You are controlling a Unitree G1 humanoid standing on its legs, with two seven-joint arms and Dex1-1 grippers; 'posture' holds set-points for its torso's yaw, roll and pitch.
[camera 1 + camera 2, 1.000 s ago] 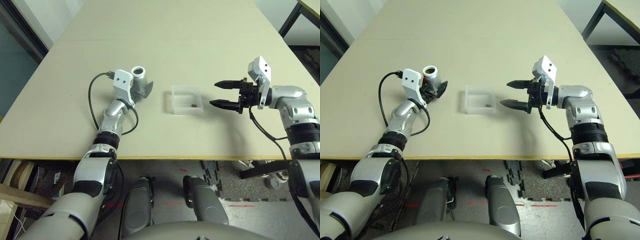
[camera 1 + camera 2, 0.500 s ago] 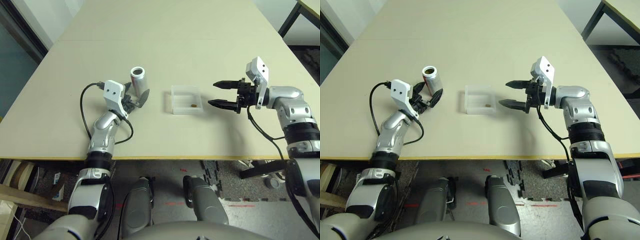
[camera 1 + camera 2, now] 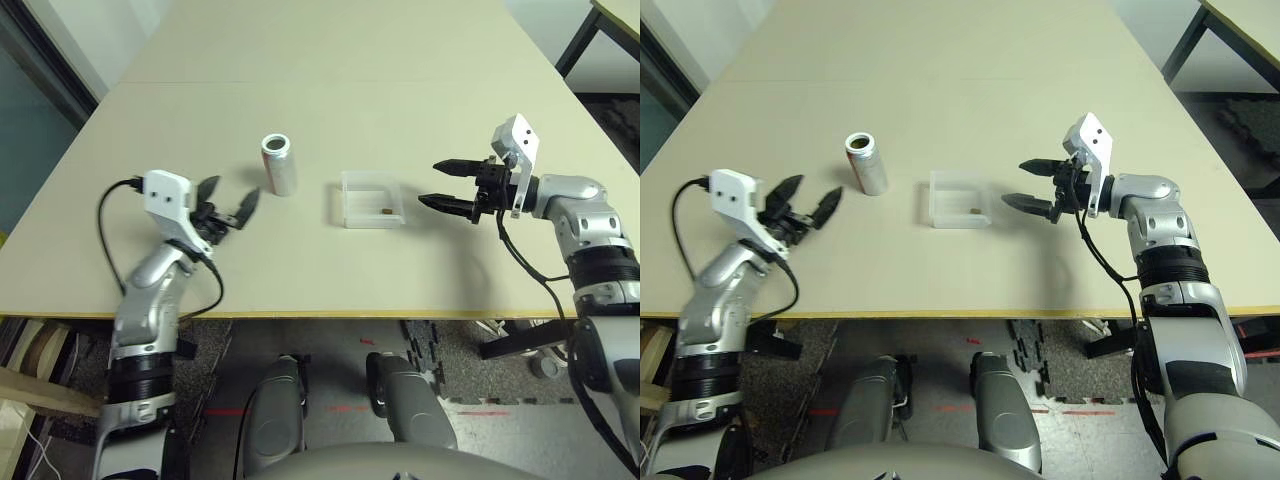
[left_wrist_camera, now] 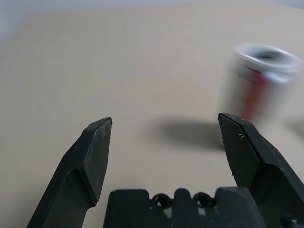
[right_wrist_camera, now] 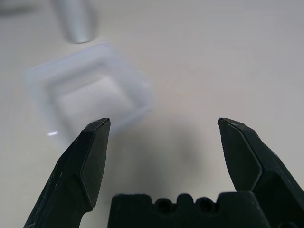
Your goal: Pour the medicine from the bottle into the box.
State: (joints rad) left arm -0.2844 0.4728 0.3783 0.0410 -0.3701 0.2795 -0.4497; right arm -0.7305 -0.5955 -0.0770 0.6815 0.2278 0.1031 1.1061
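Both the left claw (image 3: 226,203) and right claw (image 3: 446,185) gape wide, empty. The bottle (image 3: 279,164) stands uncapped; its contents are hidden. The medicine (image 3: 386,211) is a speck in the box (image 3: 372,198).

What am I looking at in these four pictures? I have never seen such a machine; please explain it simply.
This is a humanoid robot with two silver arms, working at a beige table. Two pictures come from cameras in its head, looking down. The other two come from cameras on its wrists, looking along the black fingers.

On the table stands a small whitish cylindrical pill bottle with a red mark, upright and open at the top. Beside it lies a shallow square box of clear plastic, with a tiny brownish pill inside.

The left gripper and the right gripper are both open and hold nothing.
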